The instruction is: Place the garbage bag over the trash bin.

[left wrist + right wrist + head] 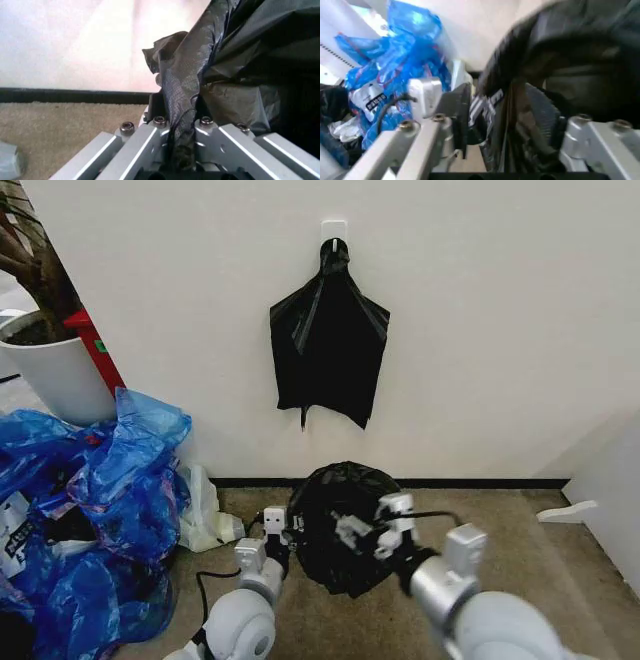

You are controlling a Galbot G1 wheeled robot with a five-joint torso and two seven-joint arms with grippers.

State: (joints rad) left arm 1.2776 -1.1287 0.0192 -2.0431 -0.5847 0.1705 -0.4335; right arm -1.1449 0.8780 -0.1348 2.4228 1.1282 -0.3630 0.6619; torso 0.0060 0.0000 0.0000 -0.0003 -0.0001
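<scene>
Down on the beige carpet, close to the white wall, the garbage bag forms a rounded, wrinkly black mound that wraps the trash bin, whose white plastic is hidden under the film. The left gripper sits against the left flank of that mound, and in the left wrist view its fingers are closed together with a fold of the garbage bag nipped between them, the black film rising up out of the pinch. The right gripper reaches in at the front right of the mound; in the right wrist view its two pads stand on either side of a strip of the black film and are still closing on it, though that picture is blurred. To the robot's left lies a heap of translucent blue plastic bags, with a white plant pot standing behind it. Higher on the wall, a second flat black bag hangs from a white hook, well above the bagged bin and apart from both grippers.
</scene>
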